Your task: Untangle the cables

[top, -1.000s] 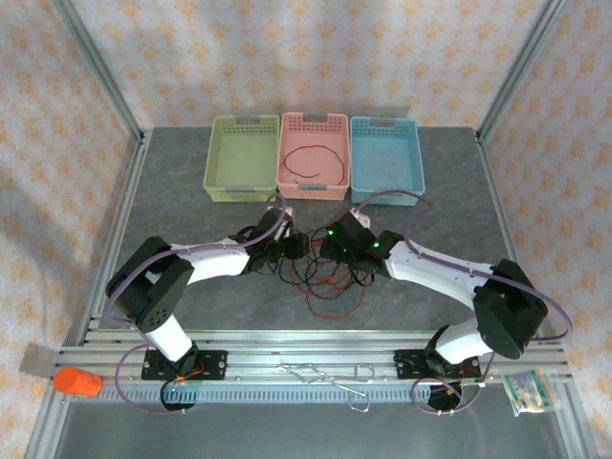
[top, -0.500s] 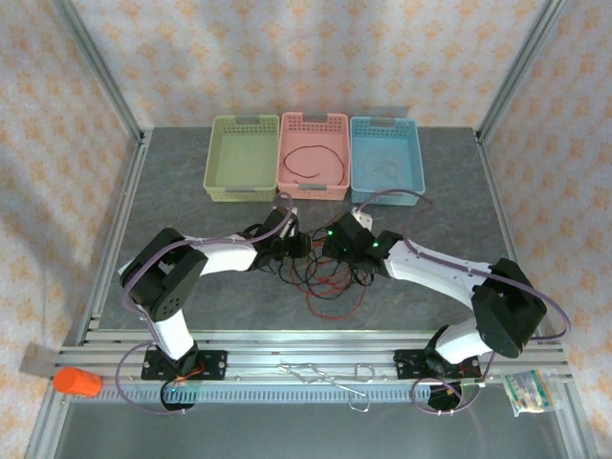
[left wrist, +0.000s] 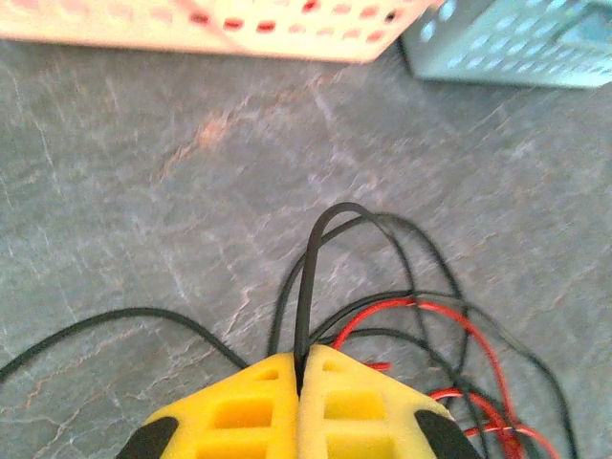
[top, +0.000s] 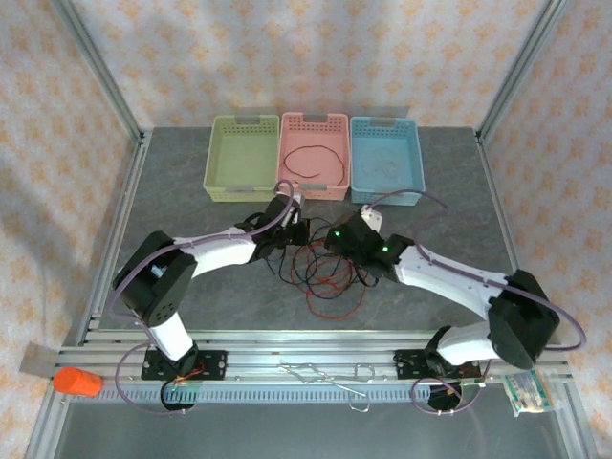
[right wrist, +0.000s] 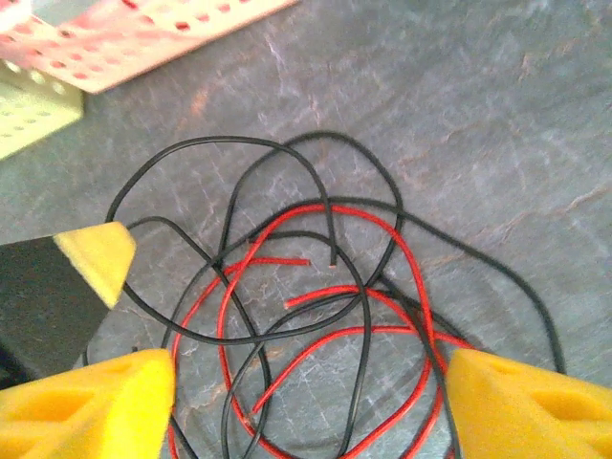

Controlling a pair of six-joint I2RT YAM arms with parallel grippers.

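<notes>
**Top external view:** Light is bright, even and diffuse, coming from above. The grey table (top: pixel 191 229) shows no glare. Soft, short shadows lie beneath the left arm (top: pixel 215 253) and the right arm (top: pixel 449 277). A dimmer band appears to cross the left wall (top: pixel 48 220). Focus is sharp to the edges.

**Left wrist view:** The picture is soft overall. The pink basket (left wrist: pixel 191 24) and blue basket (left wrist: pixel 516 43) at the top are blurred and washed pale. The black cable (left wrist: pixel 308 268) reads clearly.

**Right wrist view:** The cables (right wrist: pixel 325 296) are crisp at centre. The yellow fingers (right wrist: pixel 96 406) of the right gripper (right wrist: pixel 306 387), close to the lens, are out of focus.
</notes>
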